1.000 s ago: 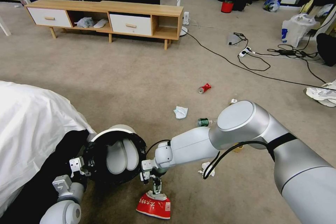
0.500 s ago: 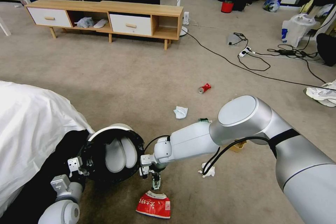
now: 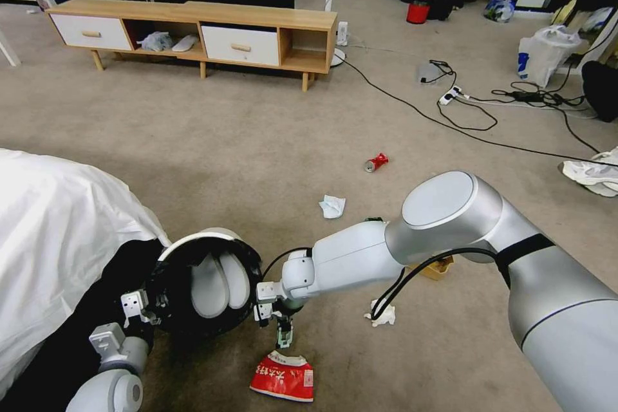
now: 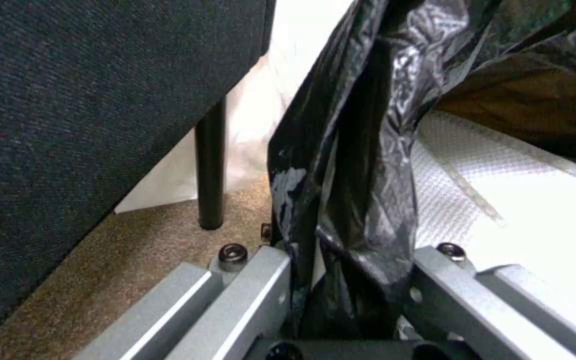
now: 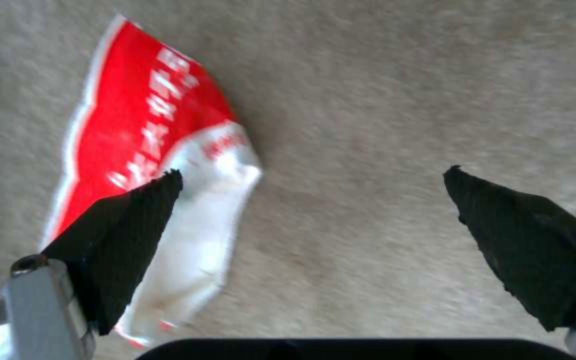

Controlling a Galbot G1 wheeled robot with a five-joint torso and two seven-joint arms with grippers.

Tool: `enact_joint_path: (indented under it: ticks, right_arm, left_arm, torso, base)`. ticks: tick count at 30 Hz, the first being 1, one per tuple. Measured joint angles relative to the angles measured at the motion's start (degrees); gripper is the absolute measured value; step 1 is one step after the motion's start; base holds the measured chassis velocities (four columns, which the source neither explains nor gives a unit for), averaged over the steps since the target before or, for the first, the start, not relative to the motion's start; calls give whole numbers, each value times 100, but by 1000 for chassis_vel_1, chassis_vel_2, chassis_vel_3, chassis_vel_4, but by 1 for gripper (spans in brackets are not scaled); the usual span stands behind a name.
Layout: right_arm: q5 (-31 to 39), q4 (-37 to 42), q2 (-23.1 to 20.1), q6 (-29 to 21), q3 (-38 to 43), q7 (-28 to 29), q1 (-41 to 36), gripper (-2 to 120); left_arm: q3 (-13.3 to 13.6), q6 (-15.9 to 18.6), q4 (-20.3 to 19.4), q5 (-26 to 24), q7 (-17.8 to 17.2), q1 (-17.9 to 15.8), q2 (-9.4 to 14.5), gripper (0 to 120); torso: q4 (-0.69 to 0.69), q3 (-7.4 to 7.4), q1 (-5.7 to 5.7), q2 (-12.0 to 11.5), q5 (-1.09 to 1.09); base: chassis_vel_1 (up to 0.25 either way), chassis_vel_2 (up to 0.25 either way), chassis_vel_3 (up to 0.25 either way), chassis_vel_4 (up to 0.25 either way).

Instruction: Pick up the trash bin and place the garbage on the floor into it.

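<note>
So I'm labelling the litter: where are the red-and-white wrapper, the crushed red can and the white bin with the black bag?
red-and-white wrapper (image 3: 282, 376), head view, its red face.
crushed red can (image 3: 376, 162), head view, its body.
white bin with black bag (image 3: 199, 239), head view, its white rim.

We log the floor (image 3: 244, 141) as greyish-beige carpet. Lying on it: red-and-white wrapper (image 3: 283, 376), crushed red can (image 3: 376, 162), two crumpled tissues (image 3: 332, 206), black cables (image 3: 463, 122), wooden TV cabinet (image 3: 193, 32).
</note>
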Motion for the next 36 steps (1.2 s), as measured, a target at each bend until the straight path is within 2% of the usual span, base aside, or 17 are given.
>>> enact_joint_path:
  ticks: [9,36]
  right_arm:
    - [145,120,0,-77,-15,181,-163,100]
    - [10,-95,0,15,-4,192,-506,100]
  left_arm:
    - [-43,-27,16,-14,1,16,3,0]
    - [-107,-84,66,60,33,72,-26,0]
  torso:
    - [0,0,0,0,0]
    - [0,1,0,0,0]
  base:
    - [0,0,0,0]
    - [0,0,0,0]
